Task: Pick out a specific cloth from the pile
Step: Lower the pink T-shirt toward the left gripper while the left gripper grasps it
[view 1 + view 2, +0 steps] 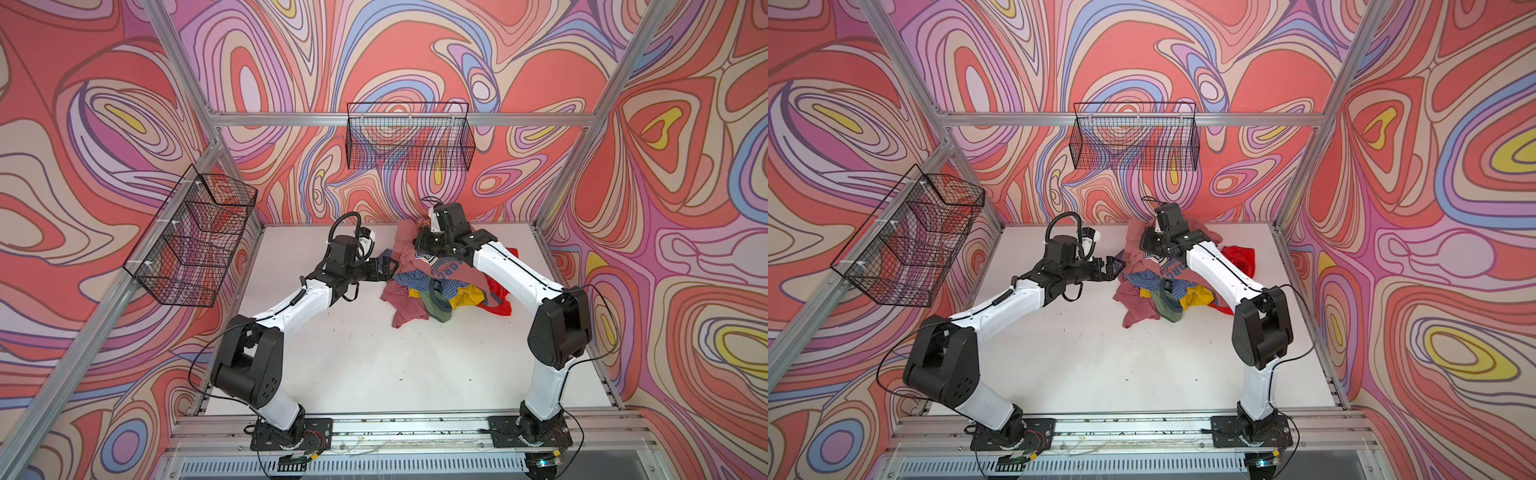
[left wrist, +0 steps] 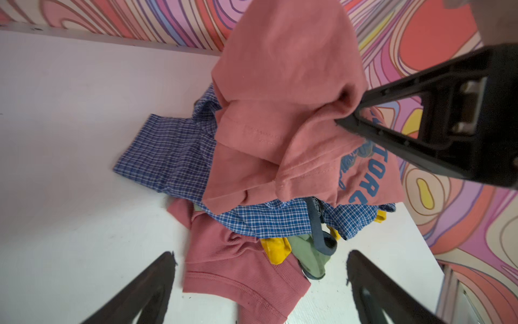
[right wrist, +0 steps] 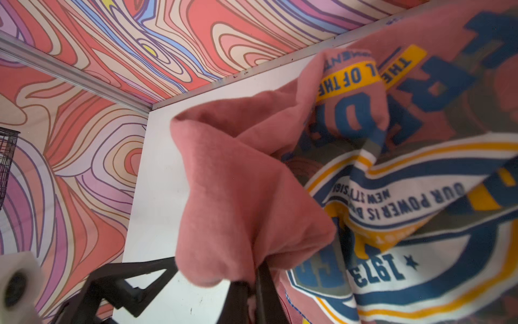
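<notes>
Presently right gripper (image 3: 253,283) is pinching the cloth (image 3: 238,182), left gripper (image 1: 386,268) hanging spread; checked shirt (image 2: 168,157) is possibly snagging underneath.

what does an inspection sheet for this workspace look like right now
surface: white table, a few dark specks
job's things: the cloth, a printed salmon T-shirt, has one fold raised and the rest draped on the pile
clutter: other garments in the pile, blue checked, green, yellow and red
grippers: right gripper shut on the cloth; left gripper open, close beside the pile, holding nothing
cables: black cable loops over the left wrist, apart from the garments
surroundings: back-wall basket, left-wall basket, aluminium frame, swirl-patterned walls
</notes>
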`<state>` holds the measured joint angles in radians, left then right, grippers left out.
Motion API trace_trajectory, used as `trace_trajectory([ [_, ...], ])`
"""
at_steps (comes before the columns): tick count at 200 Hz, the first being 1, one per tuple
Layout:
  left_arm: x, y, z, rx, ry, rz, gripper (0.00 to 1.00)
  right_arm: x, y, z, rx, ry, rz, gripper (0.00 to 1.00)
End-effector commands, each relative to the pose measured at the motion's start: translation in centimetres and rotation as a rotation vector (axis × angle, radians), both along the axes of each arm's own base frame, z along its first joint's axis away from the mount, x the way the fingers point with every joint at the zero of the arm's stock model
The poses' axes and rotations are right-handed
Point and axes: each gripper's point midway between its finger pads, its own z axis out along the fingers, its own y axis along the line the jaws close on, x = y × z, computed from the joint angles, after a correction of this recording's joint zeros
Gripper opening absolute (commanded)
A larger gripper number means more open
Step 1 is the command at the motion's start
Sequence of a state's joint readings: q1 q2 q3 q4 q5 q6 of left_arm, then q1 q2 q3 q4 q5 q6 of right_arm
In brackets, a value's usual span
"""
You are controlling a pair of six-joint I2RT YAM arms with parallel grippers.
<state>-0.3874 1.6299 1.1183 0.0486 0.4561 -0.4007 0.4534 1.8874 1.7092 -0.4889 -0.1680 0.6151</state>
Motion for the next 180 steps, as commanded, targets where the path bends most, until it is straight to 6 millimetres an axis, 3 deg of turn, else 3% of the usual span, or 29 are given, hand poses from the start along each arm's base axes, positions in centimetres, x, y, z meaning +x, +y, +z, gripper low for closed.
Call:
trace_trajectory([
  [1, -0.3, -2.2, 0.2, -0.065, 0.009, -0.121, 0.93, -0.3, -1.0, 1.8, -0.001, -0.039, -0.023, 0.00],
  [19, 0.3, -2.0, -0.2, -0.044, 0.001, -0.098, 0.94, -0.4, -0.7, 2.3, 0.017, -0.042, -0.005, 0.00],
  [40, 1.5, -2.0, 0.6, -0.036, -0.055, -0.084, 0.96, -0.7, 0.0, 2.4, 0.039, -0.035, 0.031, 0.00],
  [60, 2.6, -2.9, 1.4, -0.049, -0.082, -0.111, 0.96, -0.8, 0.2, 2.4, 0.050, -0.035, 0.038, 0.00],
  [106, 5.2, -4.8, 0.3, -0.007, -0.088, -0.157, 0.96, -0.8, 0.3, 3.5, 0.091, -0.055, 0.053, 0.00],
  [131, 6.2, -6.4, 1.4, -0.008, -0.134, -0.177, 0.95, -0.8, 0.1, 3.3, 0.116, -0.045, 0.058, 0.00],
  [141, 6.6, -7.1, 1.6, -0.008, -0.142, -0.189, 0.91, -0.6, -0.2, 3.3, 0.117, -0.044, 0.050, 0.00],
  [158, 7.3, -7.8, 1.3, -0.002, -0.123, -0.188, 0.74, -0.3, -1.0, 3.9, 0.127, -0.057, 0.029, 0.00],
  [168, 7.8, -7.9, 1.4, -0.007, -0.110, -0.176, 0.62, -0.2, -1.3, 4.3, 0.132, -0.067, 0.025, 0.00],
  [180, 8.4, -7.7, 1.7, -0.015, -0.102, -0.140, 0.40, -0.2, -1.7, 4.5, 0.138, -0.069, 0.019, 0.00],
])
